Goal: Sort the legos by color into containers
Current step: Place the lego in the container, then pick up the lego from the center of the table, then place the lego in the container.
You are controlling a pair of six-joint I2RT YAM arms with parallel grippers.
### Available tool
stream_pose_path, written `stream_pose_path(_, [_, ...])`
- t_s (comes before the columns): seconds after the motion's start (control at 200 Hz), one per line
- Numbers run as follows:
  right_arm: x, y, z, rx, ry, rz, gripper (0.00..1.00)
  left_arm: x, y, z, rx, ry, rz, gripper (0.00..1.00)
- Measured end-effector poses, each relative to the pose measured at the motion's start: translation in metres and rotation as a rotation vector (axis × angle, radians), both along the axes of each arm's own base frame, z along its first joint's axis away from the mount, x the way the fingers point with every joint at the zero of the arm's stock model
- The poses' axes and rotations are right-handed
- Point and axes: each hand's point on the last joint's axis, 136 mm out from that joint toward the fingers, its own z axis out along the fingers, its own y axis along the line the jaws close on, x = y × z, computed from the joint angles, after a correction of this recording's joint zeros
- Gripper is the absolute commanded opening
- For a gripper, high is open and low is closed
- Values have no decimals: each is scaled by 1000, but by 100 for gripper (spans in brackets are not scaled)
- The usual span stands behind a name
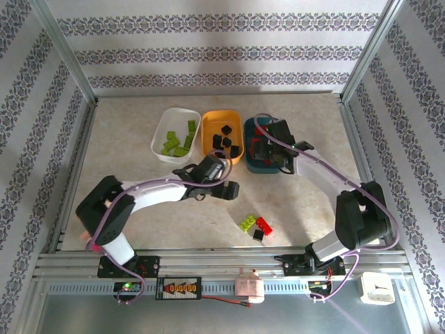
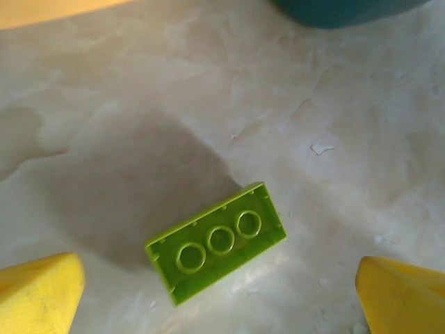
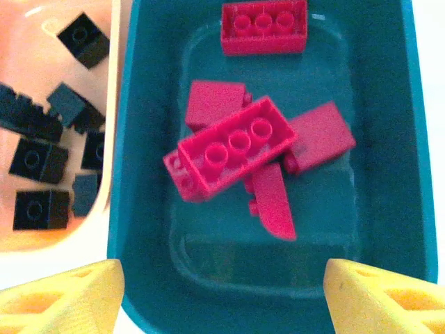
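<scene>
My right gripper (image 3: 226,299) hung over the teal tray (image 3: 139,209) with its jaws apart and empty, and the red bricks (image 3: 233,149) lay inside the tray. My left gripper (image 2: 221,296) stood wide above a lime brick (image 2: 219,240). This brick lay hollow side up on the table (image 1: 132,139), just on the near side of the trays. I judged that picking it was the step in hand. The next move called for lowering, closing on the brick, and carrying it to the white tray (image 1: 161,142) toward the far edge.
</scene>
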Motion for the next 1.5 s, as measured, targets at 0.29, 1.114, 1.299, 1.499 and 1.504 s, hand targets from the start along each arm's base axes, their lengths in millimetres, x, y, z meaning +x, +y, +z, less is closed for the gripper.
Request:
stream_pose_path(0.29, [-33,-12,2,11,-19,1,76,7,-11,-32,157,-30,9,88])
stream_pose_path(1.114, [-43,-16,24,52,-85,-16,76,-2,27,2,168,-81,67,53])
stream_pose_path(1.299, [-48,-17,22,55,-83,-16,76,45,86,67,58,-181,265,53])
stream_pose_path(1.499, [-57,-12,18,57,-76,5,76,105,159,84,53,-203,475,53])
stream_pose_path(1.504, [-57,-12,17,57,-75,5,76,108,162,84,53,-203,482,53])
